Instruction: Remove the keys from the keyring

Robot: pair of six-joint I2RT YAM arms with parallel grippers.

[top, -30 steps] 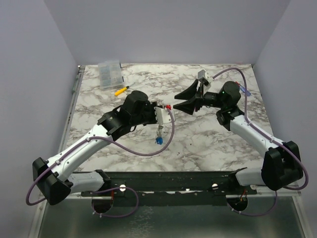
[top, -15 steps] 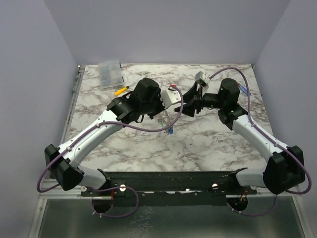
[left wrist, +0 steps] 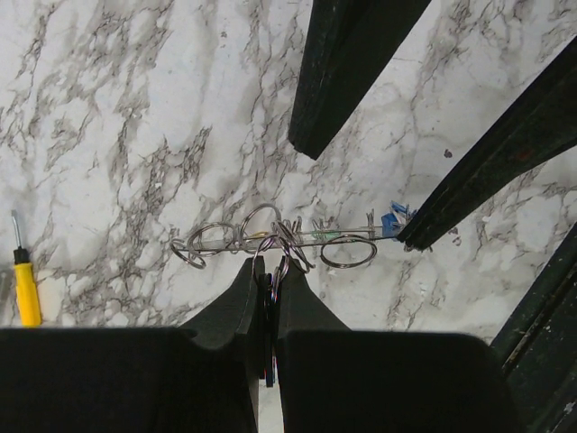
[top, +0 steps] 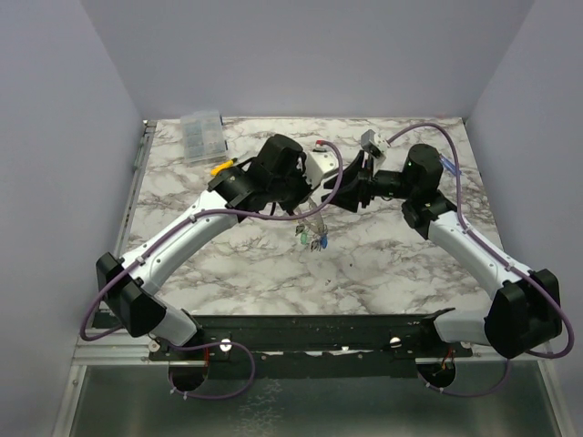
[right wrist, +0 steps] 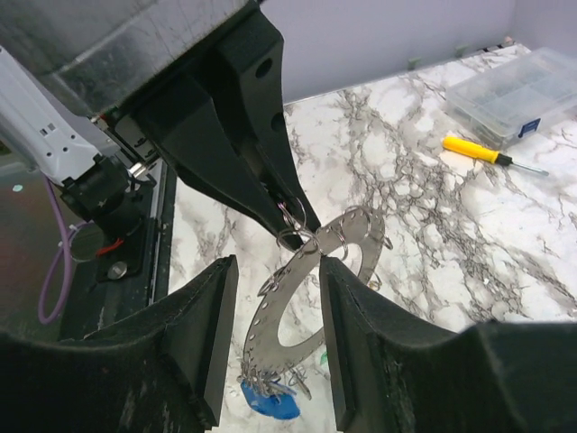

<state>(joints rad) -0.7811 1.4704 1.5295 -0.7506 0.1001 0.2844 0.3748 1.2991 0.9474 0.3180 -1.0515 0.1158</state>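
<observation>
I've got the left gripper (left wrist: 269, 263) pinched shut on the keyring (right wrist: 352, 253) rim; right gripper (right wrist: 278, 266) spread apart, just short of it, still empty.

White grey-veined marble table (top: 383, 264), clear compartment box (top: 201, 136) near its far-left corner, yellow-handled screwdriver (top: 221, 167) just beside the box

Marble-look tabletop (top: 383, 273), white with grey veins, is filling the middle of the scene. Plain pale lavender walls are closing it in: far wall (top: 301, 55), left wall (top: 55, 164), right wall (top: 537, 137). A metal strip (top: 137, 173) is running along the table's left edge. A dark rail (top: 310, 332) is spanning the near edge, with a dull grey metal sheet (top: 301, 401) lying nearer. Soft, even light is falling everywhere, and shadows are showing only faintly.
</observation>
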